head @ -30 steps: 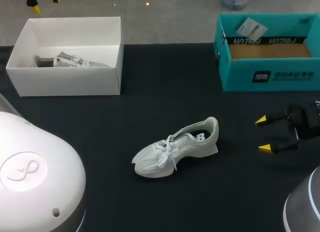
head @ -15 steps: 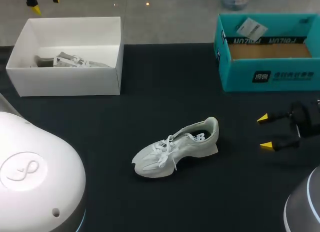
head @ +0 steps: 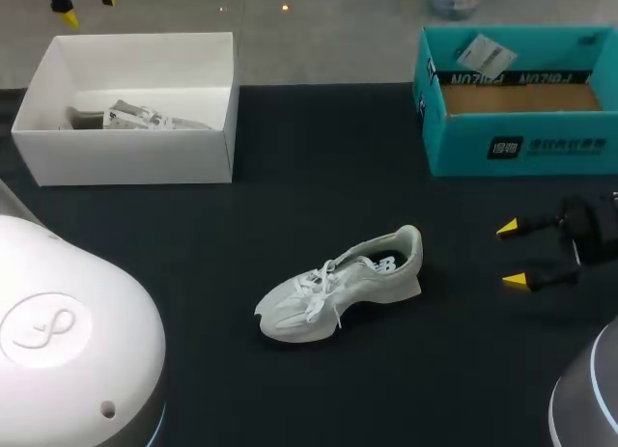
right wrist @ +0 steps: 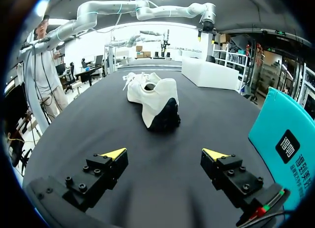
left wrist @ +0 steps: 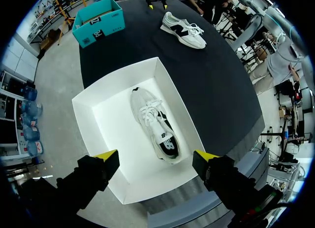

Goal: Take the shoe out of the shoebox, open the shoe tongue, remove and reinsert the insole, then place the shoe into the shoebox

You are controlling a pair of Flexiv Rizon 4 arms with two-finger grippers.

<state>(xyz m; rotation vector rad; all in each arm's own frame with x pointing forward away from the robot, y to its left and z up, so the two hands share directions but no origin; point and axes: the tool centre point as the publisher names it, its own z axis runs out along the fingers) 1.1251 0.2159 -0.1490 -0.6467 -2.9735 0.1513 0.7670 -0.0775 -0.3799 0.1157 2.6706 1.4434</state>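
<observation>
A white shoe (head: 338,285) stands on its sole in the middle of the black table, toe towards the left. In the right wrist view this shoe (right wrist: 152,97) is ahead of my right gripper (right wrist: 164,154), heel nearest, well clear of the open fingers. My right gripper (head: 511,255) hovers to the shoe's right with nothing in it. A second white shoe (left wrist: 156,124) lies in the white shoebox (head: 135,157) at the back left. My left gripper (left wrist: 155,156) hangs open high above that box, seen as yellow tips (head: 70,17) in the head view.
A teal shoebox (head: 517,143) stands open at the back right with a paper tag inside, just behind my right gripper. My left arm's white housing (head: 68,331) fills the front left corner of the head view.
My right gripper has drawn back slightly to the right, away from the shoe, then held still. The shoe, the boxes and the left gripper have not moved.
</observation>
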